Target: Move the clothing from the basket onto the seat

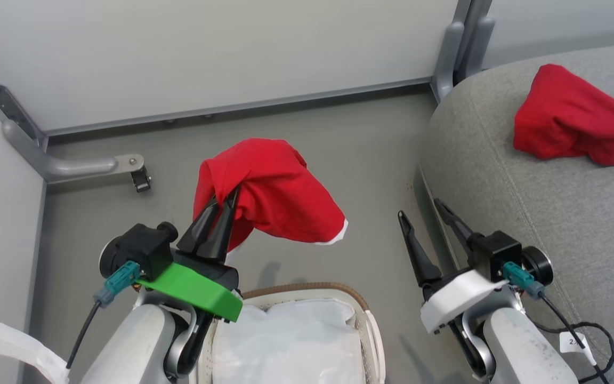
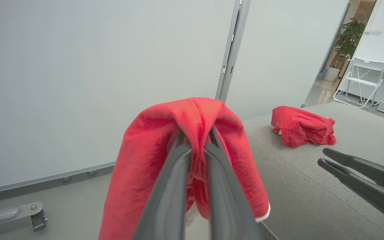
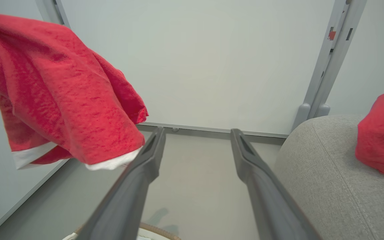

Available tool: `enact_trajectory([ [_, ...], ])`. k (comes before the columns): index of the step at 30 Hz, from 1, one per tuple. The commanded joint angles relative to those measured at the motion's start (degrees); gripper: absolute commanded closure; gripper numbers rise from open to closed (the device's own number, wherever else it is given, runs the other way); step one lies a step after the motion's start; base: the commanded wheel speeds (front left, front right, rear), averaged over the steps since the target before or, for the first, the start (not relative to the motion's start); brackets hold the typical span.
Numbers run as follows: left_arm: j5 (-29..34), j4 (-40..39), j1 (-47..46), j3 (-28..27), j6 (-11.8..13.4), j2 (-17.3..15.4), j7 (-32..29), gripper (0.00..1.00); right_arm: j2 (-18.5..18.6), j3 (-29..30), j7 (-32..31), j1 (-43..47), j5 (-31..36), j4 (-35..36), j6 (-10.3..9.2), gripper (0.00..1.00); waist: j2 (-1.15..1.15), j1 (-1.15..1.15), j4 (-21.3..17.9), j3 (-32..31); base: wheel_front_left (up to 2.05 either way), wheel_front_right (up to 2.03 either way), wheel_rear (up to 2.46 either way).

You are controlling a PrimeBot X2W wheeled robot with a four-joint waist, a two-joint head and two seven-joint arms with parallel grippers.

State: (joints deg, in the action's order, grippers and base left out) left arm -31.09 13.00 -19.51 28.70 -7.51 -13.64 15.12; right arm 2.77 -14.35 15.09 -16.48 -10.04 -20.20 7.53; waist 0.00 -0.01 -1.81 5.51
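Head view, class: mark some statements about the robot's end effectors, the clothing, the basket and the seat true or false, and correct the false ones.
1. The left end effector is shut on a red garment. True.
2. The right end effector grips cloth. False: it is open and empty.
3. A second garment lies on the seat. True.
4. The red garment rests in the basket. False: it hangs lifted, clear of the basket's rim.

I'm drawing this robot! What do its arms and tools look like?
Pale grey arms; tools with two long pointed black fingers. Left tool has a green collar, right tool a white collar. Each carries a teal plug and black cable.
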Motion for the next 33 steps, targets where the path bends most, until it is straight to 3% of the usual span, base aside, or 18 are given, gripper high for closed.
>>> enact_trajectory([
  [1,0.7,-0.6,1.3,-0.3,0.0,0.2,0.0,1.0,0.2,-0.2,0.1,1.4,-0.2,0.0,-0.08,0.0,0.0,0.01,0.0,-1.8,0.0,0.0,0.0],
  [15,0.9,-2.6,3.0,0.9,0.0,1.2,0.0,1.0,0.2,-11.1,0.1,-3.8,0.3,4.6,-0.08,0.0,0.0,0.01,1.0,-2.3,0.0,0.0,0.0],
  [33,-0.3,-4.3,0.2,8.5,0.0,0.8,0.0,1.0,0.2,-21.5,0.1,-14.4,0.6,-10.7,-0.08,0.0,0.0,0.01,5.1,-1.3,0.0,0.0,0.0],
])
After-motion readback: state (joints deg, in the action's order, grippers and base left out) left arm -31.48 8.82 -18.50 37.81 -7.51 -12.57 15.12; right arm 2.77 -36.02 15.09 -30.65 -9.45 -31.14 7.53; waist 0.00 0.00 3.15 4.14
